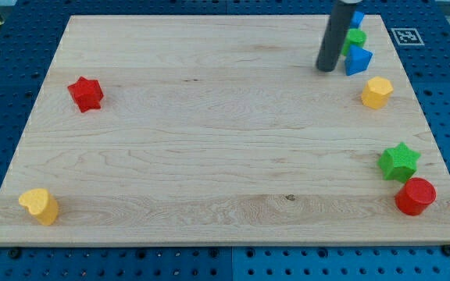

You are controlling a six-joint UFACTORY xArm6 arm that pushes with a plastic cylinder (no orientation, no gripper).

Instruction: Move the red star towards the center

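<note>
Figure: start of the push. The red star (86,94) lies near the desk's (209,156) left edge in the view's upper left, well apart from the centre, so the task appears not yet begun. My tip (326,69) rests at the view's upper right, just beside the blue block (358,59), far from the star. No gripper exists on this rod, so nothing is spread or pinched. Remaining, as I judge it: cross the desk, get behind the star's left side, push rightward.

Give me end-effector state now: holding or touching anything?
No gripper, just a rod. My tip holds nothing; it sits beside the blue block at the view's top right, contact unclear, far from the red star.
</note>
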